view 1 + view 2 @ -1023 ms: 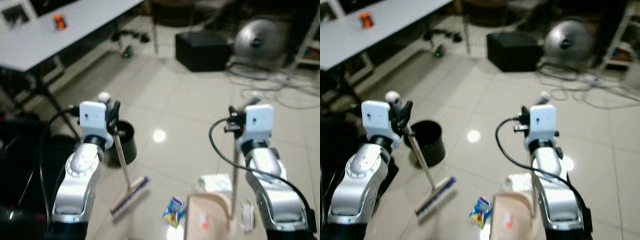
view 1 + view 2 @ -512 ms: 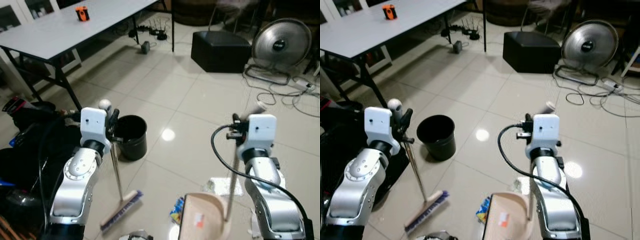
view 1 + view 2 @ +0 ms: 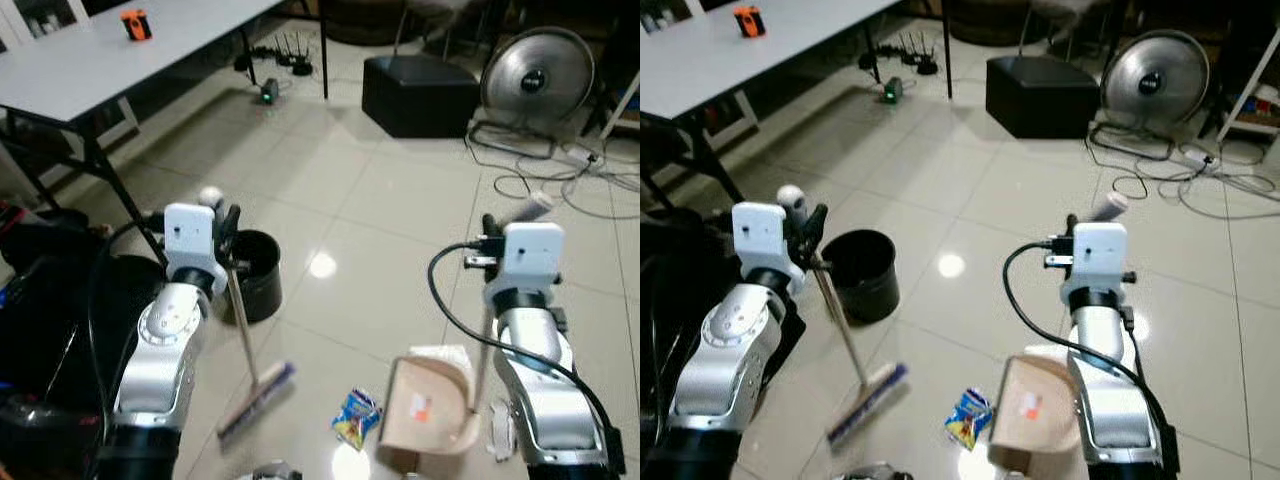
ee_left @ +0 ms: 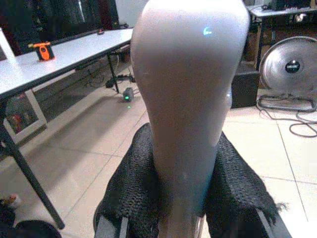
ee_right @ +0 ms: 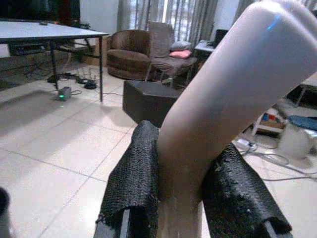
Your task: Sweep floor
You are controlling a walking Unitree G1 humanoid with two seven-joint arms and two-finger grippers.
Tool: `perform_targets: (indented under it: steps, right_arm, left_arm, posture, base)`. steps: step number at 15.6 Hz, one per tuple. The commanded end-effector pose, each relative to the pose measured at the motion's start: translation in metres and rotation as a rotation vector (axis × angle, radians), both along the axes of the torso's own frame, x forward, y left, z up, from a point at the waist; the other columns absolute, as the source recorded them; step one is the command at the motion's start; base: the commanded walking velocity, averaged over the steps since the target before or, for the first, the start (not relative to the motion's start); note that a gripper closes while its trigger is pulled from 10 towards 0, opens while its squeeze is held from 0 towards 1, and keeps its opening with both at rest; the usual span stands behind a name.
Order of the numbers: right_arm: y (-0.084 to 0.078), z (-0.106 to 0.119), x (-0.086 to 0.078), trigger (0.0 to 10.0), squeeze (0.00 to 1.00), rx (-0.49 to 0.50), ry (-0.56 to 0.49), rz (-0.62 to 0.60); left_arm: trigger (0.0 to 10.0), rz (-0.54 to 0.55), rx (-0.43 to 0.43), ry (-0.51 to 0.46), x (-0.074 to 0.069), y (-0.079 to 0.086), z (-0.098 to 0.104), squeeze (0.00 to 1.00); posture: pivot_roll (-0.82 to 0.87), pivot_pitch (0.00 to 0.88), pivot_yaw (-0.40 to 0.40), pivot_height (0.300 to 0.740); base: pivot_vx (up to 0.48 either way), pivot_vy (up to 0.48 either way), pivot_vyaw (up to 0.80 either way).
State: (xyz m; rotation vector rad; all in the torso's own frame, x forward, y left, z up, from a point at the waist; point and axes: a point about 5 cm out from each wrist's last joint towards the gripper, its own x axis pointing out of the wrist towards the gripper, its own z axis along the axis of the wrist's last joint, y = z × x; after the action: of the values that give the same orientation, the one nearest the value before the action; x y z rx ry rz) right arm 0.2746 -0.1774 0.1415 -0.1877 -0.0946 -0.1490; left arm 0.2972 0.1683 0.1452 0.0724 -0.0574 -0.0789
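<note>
Item 1, broom [image 3: 243,340]. Thin pale handle, slanting down from my left tool [image 3: 226,240] to a brush head [image 3: 258,400] resting on the floor [image 3: 380,210] at about 7 o'clock in the head views. My left tool is clamped on the handle just under its rounded top; the left wrist view shows the padded fingers [image 4: 132,188] pressed on either side of it. Handling, as I judge it: light and stiff, long lever, bristles soft and springy. The high hold gives reach but little downward force, and the smooth handle could twist in the pads.

Item 2, dustpan [image 3: 425,408]. Beige scoop, mouth turned toward 9 o'clock, standing on the floor at 5 o'clock on its upright pole [image 3: 484,345]. My right tool [image 3: 490,240] is closed on the pole near its bent tip, fingers [image 5: 133,173] hugging it in the right wrist view. Judged light, rigid, top-heavy on that pole; likely to swing if I tilt the wrist.

Item 3, litter. A blue and yellow wrapper [image 3: 355,418] lies between brush head and pan mouth, near both. White paper scraps [image 3: 500,430] lie just beside the pan at 4 o'clock.

Item 4, black bin [image 3: 252,275], upright at 9 o'clock, just beyond the broom handle.

Item 5, surroundings. Table [image 3: 110,60] at 11 o'clock, fan [image 3: 530,75] and cables at 1 o'clock.
</note>
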Motion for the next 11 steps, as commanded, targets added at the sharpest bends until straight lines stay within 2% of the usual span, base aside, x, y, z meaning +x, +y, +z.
perform_targets:
  steps: [1,4,11]
  right_arm:
    - [0.005,0.01,0.006,10.0,0.0,0.009,-0.057,0.03]
    - [0.008,0.012,0.011,10.0,0.0,-0.006,-0.064,0.052]
    - [0.003,0.01,0.017,10.0,0.0,-0.046,-0.089,0.04]
  left_arm:
    - [10.0,0.025,0.011,-0.05,0.004,0.003,0.009,0.0]
    - [10.0,0.023,0.012,-0.061,0.004,0.005,0.01,0.0]
    - [10.0,0.062,0.011,-0.07,0.006,0.01,0.007,0.0]
  posture:
    - [-0.02,0.061,0.075,0.74]
    - [-0.02,0.071,0.086,0.74]
    - [-0.03,0.083,0.091,0.74]
  base:
    - [0.0,0.0,0.0]
    - [0.0,0.0,0.0]
    - [0.0,0.0,0.0]
